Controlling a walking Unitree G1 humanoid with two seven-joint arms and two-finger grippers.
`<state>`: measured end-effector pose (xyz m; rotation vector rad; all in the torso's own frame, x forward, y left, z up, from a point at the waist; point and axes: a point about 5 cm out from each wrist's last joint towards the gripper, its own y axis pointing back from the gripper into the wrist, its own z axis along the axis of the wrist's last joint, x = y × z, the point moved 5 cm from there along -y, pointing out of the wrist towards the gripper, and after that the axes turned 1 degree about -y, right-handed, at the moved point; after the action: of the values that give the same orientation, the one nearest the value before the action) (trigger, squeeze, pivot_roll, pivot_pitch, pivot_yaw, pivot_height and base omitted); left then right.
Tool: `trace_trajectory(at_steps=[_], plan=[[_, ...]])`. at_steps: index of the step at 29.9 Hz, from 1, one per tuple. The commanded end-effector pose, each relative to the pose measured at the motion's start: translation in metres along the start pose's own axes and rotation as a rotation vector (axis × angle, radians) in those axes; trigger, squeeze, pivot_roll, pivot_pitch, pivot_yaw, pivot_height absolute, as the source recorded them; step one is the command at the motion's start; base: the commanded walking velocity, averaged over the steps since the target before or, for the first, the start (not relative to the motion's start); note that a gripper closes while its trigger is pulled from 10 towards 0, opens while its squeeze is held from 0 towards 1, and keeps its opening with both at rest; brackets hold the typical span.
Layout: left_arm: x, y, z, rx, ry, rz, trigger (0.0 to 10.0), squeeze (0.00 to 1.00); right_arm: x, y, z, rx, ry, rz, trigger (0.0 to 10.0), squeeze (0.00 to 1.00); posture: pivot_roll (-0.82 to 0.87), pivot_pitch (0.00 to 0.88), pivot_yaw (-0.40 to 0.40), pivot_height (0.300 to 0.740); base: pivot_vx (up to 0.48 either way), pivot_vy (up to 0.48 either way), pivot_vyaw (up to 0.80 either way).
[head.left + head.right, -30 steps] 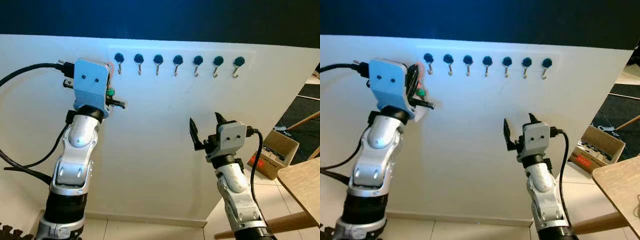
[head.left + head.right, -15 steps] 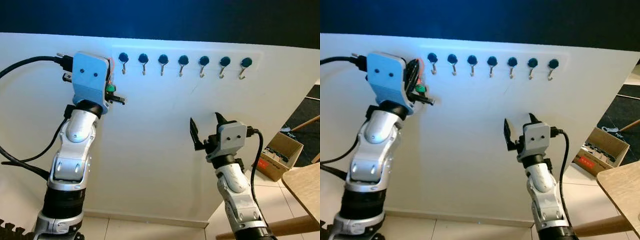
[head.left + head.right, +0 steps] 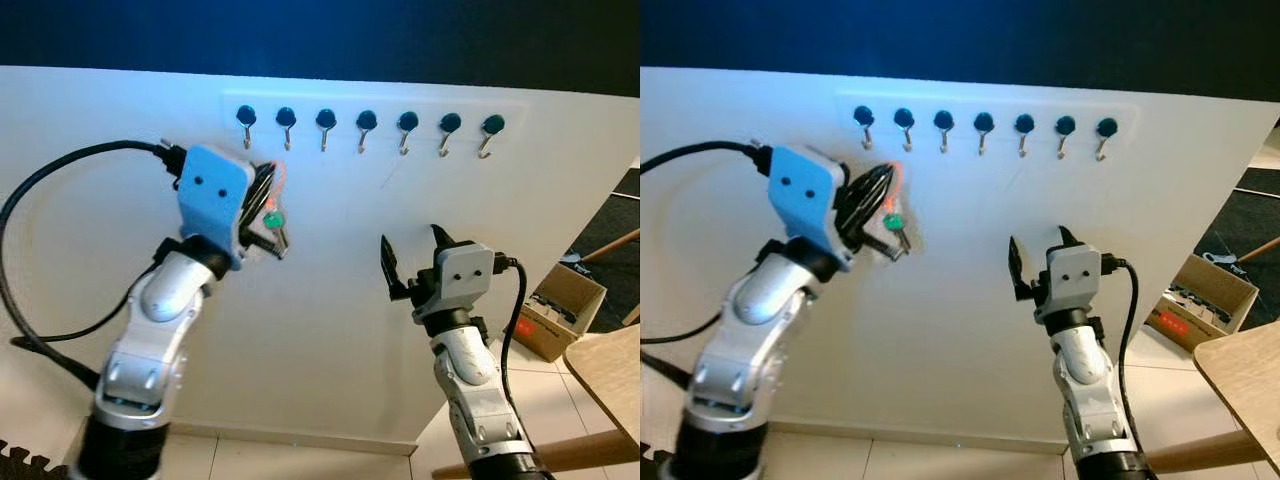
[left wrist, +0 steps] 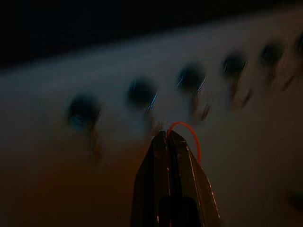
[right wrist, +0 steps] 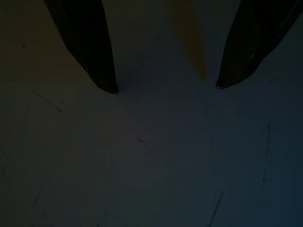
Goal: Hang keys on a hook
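Change since half a second ago: my left gripper (image 3: 272, 208) has dropped from beside the first hook to a lower spot and swung rightward, now below the first two hooks; the head views' framing is unchanged.

Item, left gripper: fingers pressed together, clamped on the keys (image 3: 273, 222); an orange loop (image 4: 187, 135) arcs out just past the fingertips in the left wrist view; a green-capped key (image 3: 893, 222) and a metal blade dangle below the fingers, close against the white wall (image 3: 330, 300); keys not on any hook.

Item, hook rail (image 3: 366, 122): seven dark-knobbed hooks in a row high on the wall; first hook (image 3: 246, 120) at the left end, above and slightly left of the keys; blurred in the left wrist view.

Item, right gripper (image 3: 412, 258): raised before the wall, lower and well to the right; fingers (image 5: 92, 52) spread wide apart, holding nothing.

Item, cardboard box (image 3: 555, 305): on the floor at far right; wooden table corner (image 3: 605, 370) beside it.
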<state>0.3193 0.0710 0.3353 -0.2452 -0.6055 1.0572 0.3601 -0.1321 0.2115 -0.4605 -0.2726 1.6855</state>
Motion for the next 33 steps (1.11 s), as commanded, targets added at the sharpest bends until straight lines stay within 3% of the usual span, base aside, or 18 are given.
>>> trace_trajectory(at_steps=[1, 3, 6, 10, 19, 33], plan=[[-0.008, -0.005, 0.003, -0.018, 0.000, -0.014, 10.0, 0.00, 0.003, 0.000, -0.004, 0.009, -0.003, 0.009, 10.0, 0.00, 0.12, 0.137, -0.013, 0.740, 0.000, 0.000, 0.00], [-0.011, -0.009, 0.005, -0.028, 0.003, -0.018, 10.0, 0.00, 0.003, 0.000, -0.004, 0.009, -0.003, 0.009, 10.0, 0.00, 0.12, 0.137, -0.012, 0.740, 0.000, 0.000, 0.00], [-0.035, -0.031, 0.016, -0.062, -0.007, -0.072, 10.0, 0.00, 0.004, 0.000, -0.004, 0.010, -0.003, 0.012, 10.0, 0.00, 0.12, 0.133, -0.009, 0.740, 0.000, 0.000, 0.00], [-0.046, -0.039, 0.020, -0.075, -0.023, -0.097, 10.0, 0.00, 0.003, 0.001, -0.004, 0.008, -0.001, 0.005, 10.0, 0.00, 0.11, 0.131, 0.001, 0.740, 0.000, 0.000, 0.00], [-0.030, -0.049, 0.002, 0.002, -0.119, -0.008, 10.0, 0.00, 0.000, 0.003, -0.004, 0.009, 0.004, -0.008, 10.0, 0.00, 0.11, 0.136, 0.008, 0.740, 0.000, 0.000, 0.00], [-0.051, -0.051, 0.001, -0.008, -0.091, -0.076, 10.0, 0.00, 0.002, 0.001, -0.005, 0.009, -0.002, -0.004, 10.0, 0.00, 0.11, 0.141, 0.007, 0.740, 0.000, 0.000, 0.00]])
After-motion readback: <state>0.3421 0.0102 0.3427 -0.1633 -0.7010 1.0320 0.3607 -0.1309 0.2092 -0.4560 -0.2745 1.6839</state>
